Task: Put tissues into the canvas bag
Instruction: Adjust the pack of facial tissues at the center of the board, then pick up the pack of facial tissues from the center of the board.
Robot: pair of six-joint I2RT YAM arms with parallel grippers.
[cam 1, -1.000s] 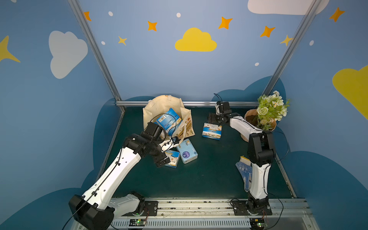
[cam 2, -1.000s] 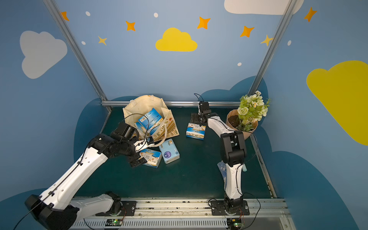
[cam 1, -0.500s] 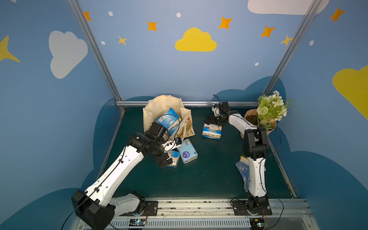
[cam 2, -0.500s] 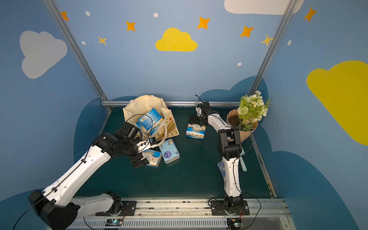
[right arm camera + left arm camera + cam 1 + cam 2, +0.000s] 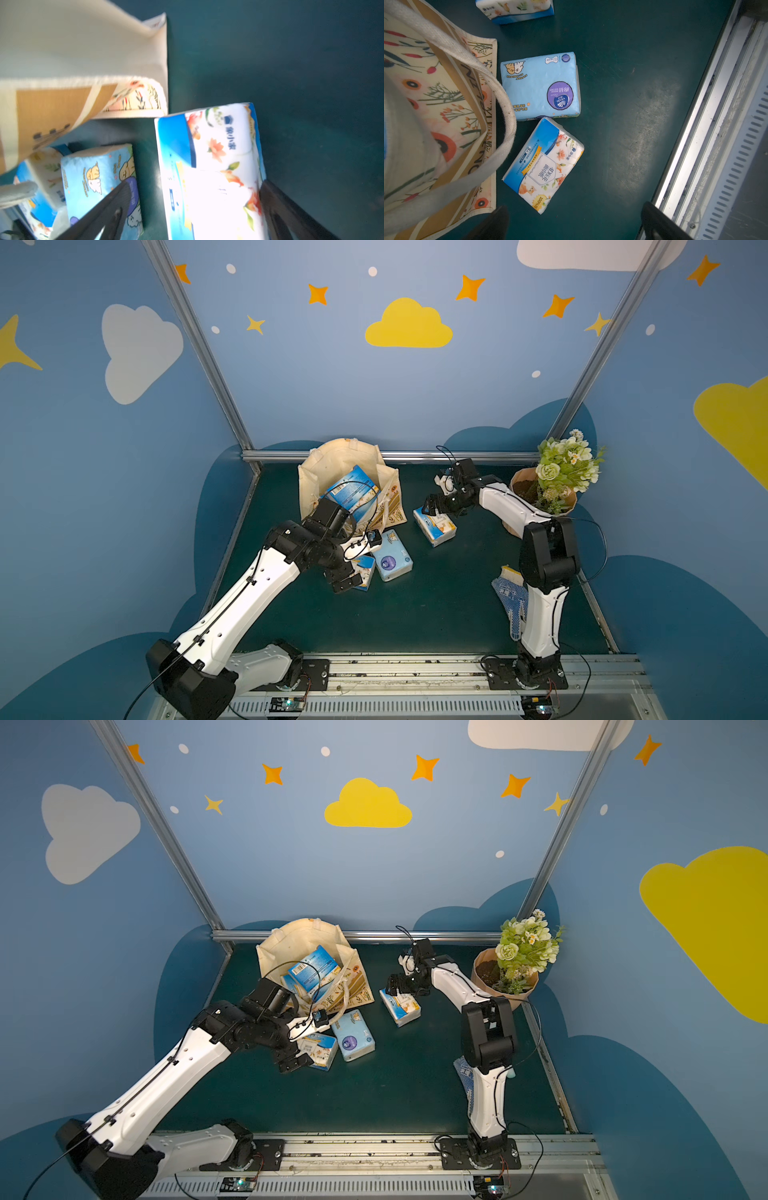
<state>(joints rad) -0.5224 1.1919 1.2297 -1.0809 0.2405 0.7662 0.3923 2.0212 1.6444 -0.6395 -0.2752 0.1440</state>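
Your left gripper is held up at the centre-left, jaws spread; your right gripper is reaching far, angled down, jaws wide.

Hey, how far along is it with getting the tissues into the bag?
Done: at least one barcode pack sits in the canvas bag. In hand: nothing is gripped; the open right gripper straddles a floral pack, and the open left gripper hovers by a second floral pack. Left: those two and the pale blue pack on the table.

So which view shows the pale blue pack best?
Left wrist view: the pale blue pack lies whole, sharp, unobstructed. Both top views show it small; the right wrist view shows it blurred and partly hidden.
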